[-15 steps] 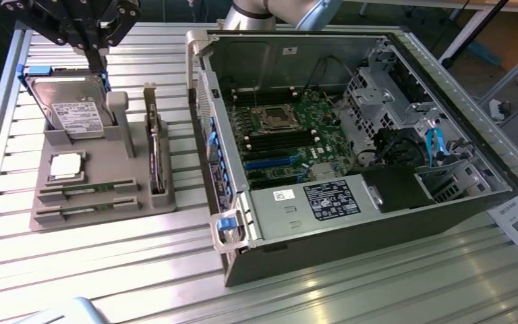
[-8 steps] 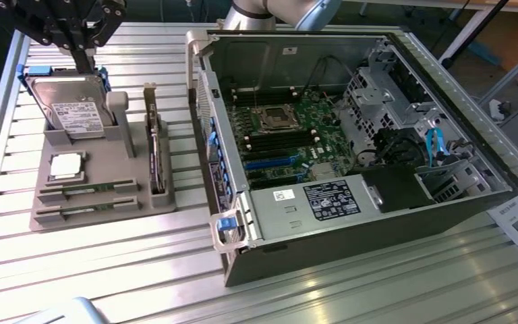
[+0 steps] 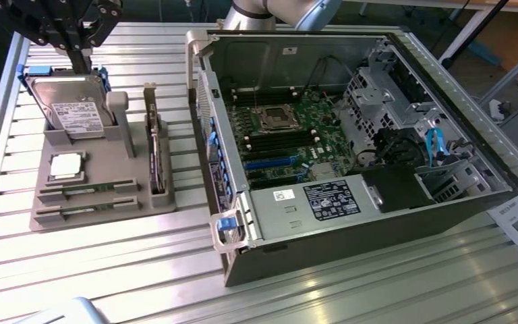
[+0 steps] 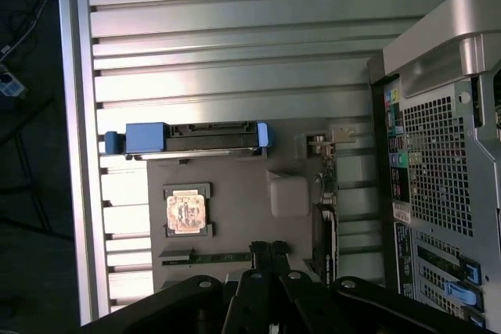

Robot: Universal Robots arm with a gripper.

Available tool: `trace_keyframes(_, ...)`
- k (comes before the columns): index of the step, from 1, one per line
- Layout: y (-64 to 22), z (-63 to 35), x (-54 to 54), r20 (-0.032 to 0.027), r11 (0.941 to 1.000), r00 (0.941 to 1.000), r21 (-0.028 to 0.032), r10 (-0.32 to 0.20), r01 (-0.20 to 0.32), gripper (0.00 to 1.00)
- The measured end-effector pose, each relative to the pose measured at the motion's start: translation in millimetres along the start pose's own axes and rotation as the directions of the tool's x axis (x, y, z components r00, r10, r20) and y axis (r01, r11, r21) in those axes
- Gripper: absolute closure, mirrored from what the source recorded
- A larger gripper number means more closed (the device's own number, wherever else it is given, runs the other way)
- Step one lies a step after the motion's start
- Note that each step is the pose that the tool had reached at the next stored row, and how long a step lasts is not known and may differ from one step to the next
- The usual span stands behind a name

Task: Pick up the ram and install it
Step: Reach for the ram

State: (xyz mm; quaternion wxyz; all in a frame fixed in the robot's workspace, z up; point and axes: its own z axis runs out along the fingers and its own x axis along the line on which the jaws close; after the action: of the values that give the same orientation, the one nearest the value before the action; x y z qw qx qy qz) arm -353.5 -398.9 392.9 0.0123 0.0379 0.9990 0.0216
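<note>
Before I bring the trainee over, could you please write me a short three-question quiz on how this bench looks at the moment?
1. Fill in: in the exterior view, the memory sticks lie in the grey holder on the computer case's ____ side.
2. True or false: the gripper holds a memory stick.
3. Which part is nearest the gripper? A. hard drive B. processor chip C. expansion card

Key: 1 left; 2 false, the gripper is shut on nothing; 3 A.
</note>
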Motion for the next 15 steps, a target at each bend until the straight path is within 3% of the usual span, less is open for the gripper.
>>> trace_keyframes(6, 0.0, 0.2, 0.0, -0.0083, 1.0000, 1.0000, 0.0005, 0.000, 0.000, 0.90)
trace_keyframes(12, 0.0, 0.3, 0.0, -0.0206, 1.0000, 0.9998, 0.0016, 0.001, -0.001, 0.90)
trace_keyframes(15, 0.0, 0.3, 0.0, -0.0211, 1.0000, 0.9998, 0.0016, 0.001, -0.001, 0.90)
